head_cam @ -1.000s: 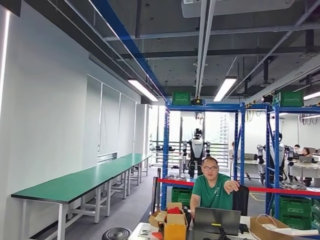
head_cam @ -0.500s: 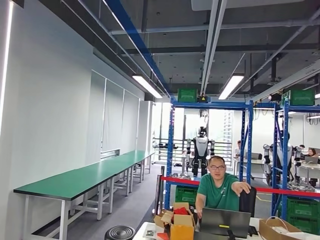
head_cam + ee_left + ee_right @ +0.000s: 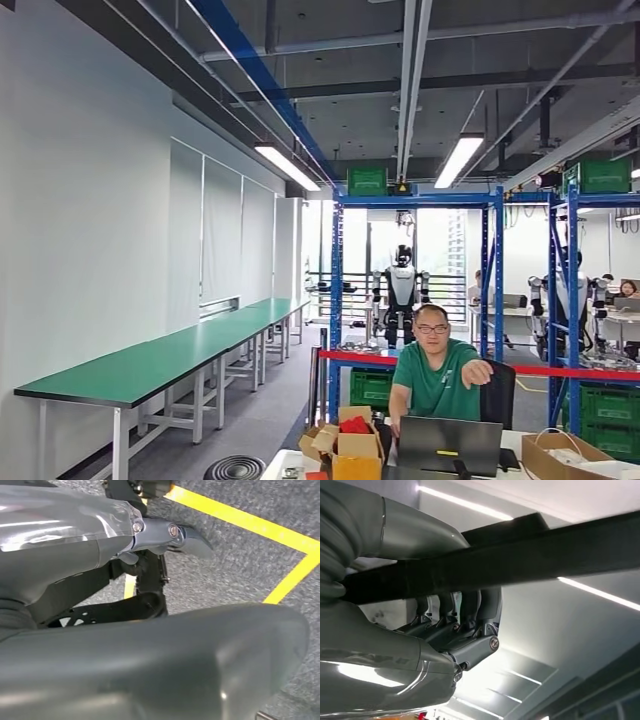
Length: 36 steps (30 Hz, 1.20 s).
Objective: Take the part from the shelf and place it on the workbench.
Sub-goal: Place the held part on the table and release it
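In the right wrist view my right hand (image 3: 463, 625) grips a long black bar, the part (image 3: 546, 550). The bar runs across the palm, with the thumb on one side and the curled fingers (image 3: 478, 605) on the other, against a white ceiling with strip lights. In the left wrist view my left hand (image 3: 151, 535) hangs over grey floor with yellow lines and holds nothing, its fingers stretched out apart from the thick thumb (image 3: 188, 665). A long green workbench (image 3: 151, 365) stands along the left wall. Blue shelves (image 3: 415, 200) stand ahead.
A person (image 3: 438, 375) sits behind a laptop (image 3: 449, 445) at a white desk, one arm stretched out sideways. Cardboard boxes (image 3: 351, 440) lie on that desk. A red barrier tape (image 3: 362, 358) crosses the shelves, with green crates (image 3: 370, 385) low down. A black round stool (image 3: 235, 467) stands near.
The whole head picture has swayed a little sideways and downward, so the camera has moved. The person keeps the arm stretched out.
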Tool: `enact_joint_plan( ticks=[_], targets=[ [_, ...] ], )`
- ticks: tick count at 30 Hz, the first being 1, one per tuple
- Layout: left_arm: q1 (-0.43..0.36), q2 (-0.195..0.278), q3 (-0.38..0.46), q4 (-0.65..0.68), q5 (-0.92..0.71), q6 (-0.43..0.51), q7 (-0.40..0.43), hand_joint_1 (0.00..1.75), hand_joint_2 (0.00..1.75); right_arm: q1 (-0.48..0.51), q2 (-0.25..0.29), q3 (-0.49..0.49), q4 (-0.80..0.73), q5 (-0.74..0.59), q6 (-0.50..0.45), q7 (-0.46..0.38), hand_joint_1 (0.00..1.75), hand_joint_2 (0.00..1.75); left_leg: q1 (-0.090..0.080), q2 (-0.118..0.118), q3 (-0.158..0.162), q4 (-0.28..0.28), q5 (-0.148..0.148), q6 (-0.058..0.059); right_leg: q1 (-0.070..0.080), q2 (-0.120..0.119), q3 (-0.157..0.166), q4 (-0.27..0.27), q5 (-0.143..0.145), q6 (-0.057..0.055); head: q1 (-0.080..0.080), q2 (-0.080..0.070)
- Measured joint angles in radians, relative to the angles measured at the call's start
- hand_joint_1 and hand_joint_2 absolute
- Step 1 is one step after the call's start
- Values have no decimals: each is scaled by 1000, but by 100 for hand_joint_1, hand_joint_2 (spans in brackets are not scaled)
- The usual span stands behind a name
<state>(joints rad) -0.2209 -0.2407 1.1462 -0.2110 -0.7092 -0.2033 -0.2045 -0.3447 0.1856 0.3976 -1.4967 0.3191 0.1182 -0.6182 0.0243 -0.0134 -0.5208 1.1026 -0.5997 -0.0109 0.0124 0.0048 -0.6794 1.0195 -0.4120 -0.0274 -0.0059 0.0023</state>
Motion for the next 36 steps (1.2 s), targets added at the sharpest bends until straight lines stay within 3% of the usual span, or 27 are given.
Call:
enact_joint_plan(
  ticks=[3, 4, 5, 7, 9, 11, 14, 15, 17, 19, 20, 21, 23, 25, 29, 31, 33, 34, 35, 36],
  targets=[
    [3, 1, 0, 0, 0, 1, 0, 0, 175, 6, 2, -11, 0, -7, -1, 0, 175, 175, -3, 2, -115, 162, -63, -4, 4, 1, 15, -2, -15, -12, 0, 0],
    [4, 2, 0, 0, -1, 1, 0, 0, 175, 9, 2, -13, 0, -8, -1, 0, 175, 175, -4, 2, -141, 178, -68, -4, 5, 3, 20, -2, -21, -13, 0, 0],
    [5, 2, 0, 0, -1, 1, -1, 0, 175, 12, 2, -17, 0, -10, -1, 0, 175, 175, -5, 2, -152, 164, -49, -4, 6, 6, 26, -2, -26, -13, 0, 0],
    [5, 2, 0, 0, -3, 1, -4, 0, 175, 15, 4, -24, 0, -13, -2, 0, 175, 175, -7, 2, -133, 56, 48, 2, 6, 9, 41, 0, -39, -8, 0, 0],
    [2, 2, 0, 0, -5, 2, -7, 0, 175, 16, 6, -32, 0, -16, -2, 0, 175, 175, -13, 3, -110, -39, 109, 9, 7, 10, 49, 4, -48, -2, 0, 0],
    [1, 3, -1, 0, -6, 2, -8, 0, 175, 18, 7, -39, 1, -17, -2, 0, 175, 175, -19, 4, -105, -63, 115, 17, 6, 10, 50, 6, -53, 6, 0, 0],
    [-1, 3, -1, 0, -6, 2, -8, 0, 175, 19, 9, -47, -1, -17, -3, 0, 175, 175, -12, 4, -96, -74, 124, 27, 7, 10, 47, 23, -75, 22, 0, 0],
    [-2, 3, -1, 0, -6, 2, -8, 0, 175, 19, 9, -50, -2, -16, -5, 0, 175, 175, -8, 5, -92, -77, 124, 31, 4, 9, 34, 56, -97, 29, 0, 0],
    [-3, 3, -2, 0, -6, 3, -8, 0, 175, 22, 9, -55, -3, -13, -11, 0, 175, 175, -5, 6, -87, -78, 122, 34, -6, 7, -20, 177, -157, 44, -1, 0],
    [-2, 3, -2, 0, -6, 4, -8, 0, 175, 29, 9, -60, -4, -10, -20, 0, 175, 175, -3, 5, -85, -78, 119, 34, -18, 5, -71, 276, -186, 55, -1, 0],
    [-2, 4, -1, 0, -6, 4, -8, 0, 175, 33, 9, -63, -4, -10, -26, 1, 175, 175, -2, 4, -84, -78, 117, 32, -23, 4, -73, 274, -173, 61, 0, 0],
    [-2, 4, -2, 0, -6, 4, -8, 0, 175, 36, 10, -67, -6, -10, -32, 2, 175, 175, 0, 3, -81, -77, 115, 29, -27, 2, -55, 233, -143, 65, 0, 0],
    [-2, 4, -2, 0, -6, 4, -8, 0, 175, 37, 14, -75, -12, -11, -42, 5, 175, 175, 3, 2, -74, -78, 108, 20, -31, 0, 11, 94, -76, 71, 0, 0],
    [-2, 4, -2, 0, -6, 5, -9, 0, 175, 39, 20, -84, -17, -6, -59, 14, 175, 175, 2, 2, -72, -78, 104, 10, -27, 1, 49, 13, -53, 65, 0, 0],
    [1, 3, -2, 0, -11, 12, -10, 0, 175, 46, 35, -106, -23, 30, -131, 34, 175, 175, 8, 4, -73, -71, 89, -9, -20, 2, 55, 0, -57, 35, 0, 0],
    [2, 3, -4, 0, -15, 21, -11, 0, 175, 47, 49, -118, -25, 54, -176, 44, 175, 175, 7, 5, -106, 4, 43, -9, -21, -1, 60, -6, -57, 20, 0, 0],
    [5, 3, -5, 0, -15, 31, -12, 0, 175, 48, 57, -131, -23, 57, -188, 61, 175, 175, 3, 5, -169, 134, -10, -7, -16, -2, 63, -6, -60, 12, 0, 0],
    [7, 3, -5, 0, -16, 33, -12, 0, 175, 48, 58, -137, -21, 45, -178, 68, 175, 175, 1, 5, -193, 179, -20, -6, -14, -2, 64, -6, -61, 10, 0, 0],
    [9, 4, -6, 0, -16, 35, -14, 0, 175, 49, 58, -143, -17, 26, -165, 72, 175, 175, 0, 5, -203, 192, -12, -4, -12, 0, 66, -5, -62, 9, 0, 0],
    [10, 4, -6, 0, -16, 35, -15, 0, 175, 49, 59, -151, -14, 6, -152, 73, 175, 175, -1, 5, -194, 167, 13, -2, -10, 1, 68, -5, -63, 9, 0, 0]
  ],
)
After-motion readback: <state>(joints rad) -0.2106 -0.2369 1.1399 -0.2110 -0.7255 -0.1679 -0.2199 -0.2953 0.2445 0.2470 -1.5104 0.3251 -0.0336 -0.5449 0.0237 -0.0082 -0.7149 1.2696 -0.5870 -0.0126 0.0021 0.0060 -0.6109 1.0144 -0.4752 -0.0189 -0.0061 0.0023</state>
